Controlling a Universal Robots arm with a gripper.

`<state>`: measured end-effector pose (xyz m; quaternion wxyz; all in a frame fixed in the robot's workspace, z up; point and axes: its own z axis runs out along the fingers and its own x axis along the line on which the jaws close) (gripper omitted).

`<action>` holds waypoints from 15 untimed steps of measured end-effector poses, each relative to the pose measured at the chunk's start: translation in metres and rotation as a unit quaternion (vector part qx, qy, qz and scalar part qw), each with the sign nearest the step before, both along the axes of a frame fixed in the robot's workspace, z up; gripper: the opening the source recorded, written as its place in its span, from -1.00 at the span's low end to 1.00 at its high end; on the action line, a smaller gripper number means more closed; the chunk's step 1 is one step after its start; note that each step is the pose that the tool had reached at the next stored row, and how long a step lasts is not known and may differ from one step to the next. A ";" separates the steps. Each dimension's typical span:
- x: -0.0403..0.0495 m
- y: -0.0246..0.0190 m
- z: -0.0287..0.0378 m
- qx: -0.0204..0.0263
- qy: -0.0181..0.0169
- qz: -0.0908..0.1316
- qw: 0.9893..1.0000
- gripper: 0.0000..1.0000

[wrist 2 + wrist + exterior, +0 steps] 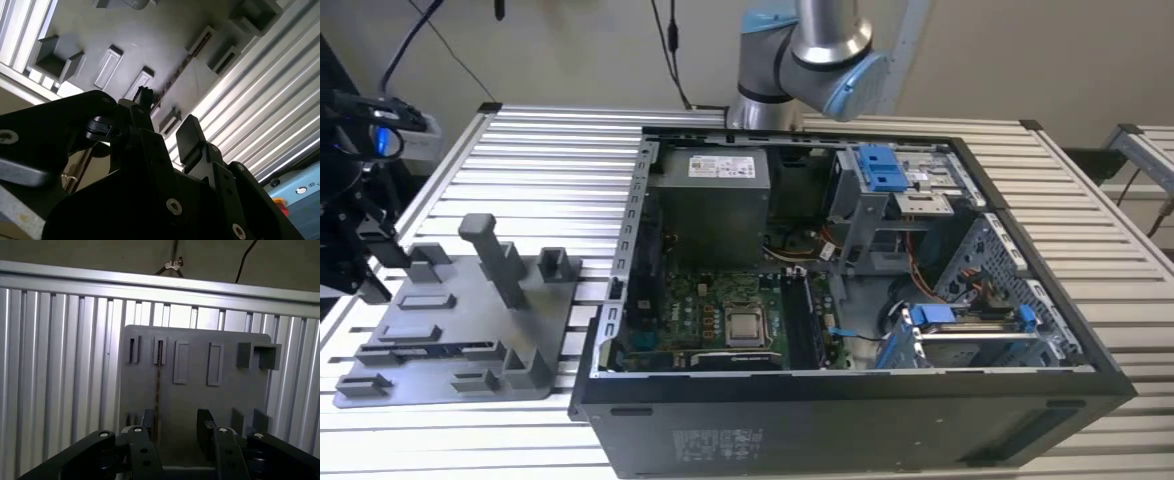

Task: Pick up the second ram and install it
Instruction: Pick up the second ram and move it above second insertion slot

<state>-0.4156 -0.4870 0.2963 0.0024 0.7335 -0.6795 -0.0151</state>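
My claw (176,426) hangs over the grey tray (235,400), fingers apart and holding nothing. The second ram (158,385) stands on its edge in a groove of this tray, below and ahead of me. Its long axis runs straight away from the fingers (nearer to one finger than the other, I judge). The tray lies on a ribbed metal table (60,365), beside the open computer case (854,420).

Robotics lab bench set up for computer assembly.
A ribbed aluminium-profile table (520,160) carries an open desktop computer case (854,410) with its motherboard bare. Beside it lies a grey fixture plate (454,340) of slots and posts. A robot arm (807,45) stands behind the case, its black gripper (175,415) over the plate, and cables (674,40) hang down a plain wall.
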 end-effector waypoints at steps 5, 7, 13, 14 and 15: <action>-0.0005 -0.0001 -0.0075 0.000 -0.001 0.000 1.000 -0.04; -0.0006 -0.0003 -0.0107 0.000 -0.001 0.000 1.000 -0.04; -0.0012 -0.0016 -0.0196 0.000 -0.002 0.000 1.000 -0.04; -0.0013 -0.0019 -0.0210 0.000 -0.002 0.000 1.000 -0.04; -0.0015 -0.0022 -0.0224 0.000 -0.002 0.000 1.000 -0.04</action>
